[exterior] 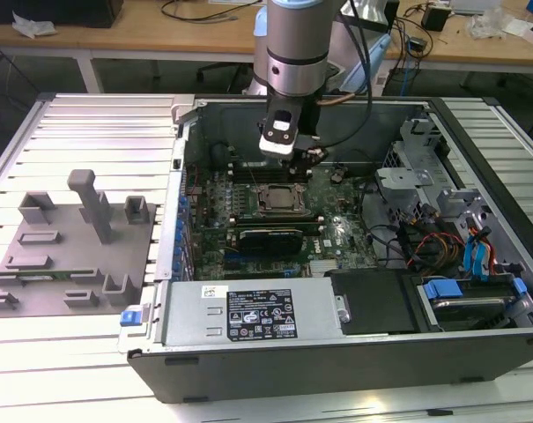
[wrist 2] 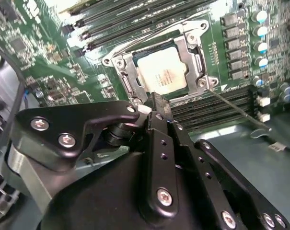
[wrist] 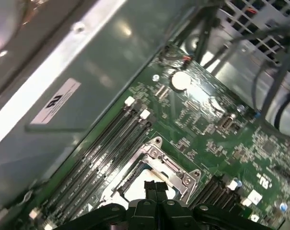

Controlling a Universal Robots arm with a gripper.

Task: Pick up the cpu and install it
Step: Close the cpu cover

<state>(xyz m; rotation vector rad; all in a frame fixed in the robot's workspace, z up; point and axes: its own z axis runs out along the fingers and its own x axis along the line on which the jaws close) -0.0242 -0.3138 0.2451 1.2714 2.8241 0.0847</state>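
Exterior view: a robot arm (exterior: 294, 44) hangs straight down into an open computer case (exterior: 248, 370) lying on its side on a ribbed metal table (exterior: 72, 352). It is directly over the socket, where the cpu (exterior: 275, 198) lies flat on the motherboard (exterior: 336, 233). Towards the exterior view's left, right beside the case, is a grey fixture plate (exterior: 72, 256) with its blocks. Wooden workbenches (exterior: 160, 35) strewn with cables stand behind.

Second wrist view: the gripper (wrist 2: 156, 101) is poised just above the near edge of the pale silver chip, its fingers closed together with nothing between them. The cpu sits square inside the metal socket frame (wrist 2: 192, 52), apparently seated already. A thin wire lever (wrist 2: 231, 103) angles away beside the frame, which suggests the socket is not yet latched.

First wrist view: the closed tips hover over the same frame, between rows of memory slots (wrist: 111, 139). A coin battery (wrist: 180, 80) shows further along the green board, and the steel case wall (wrist: 87, 62) runs alongside.
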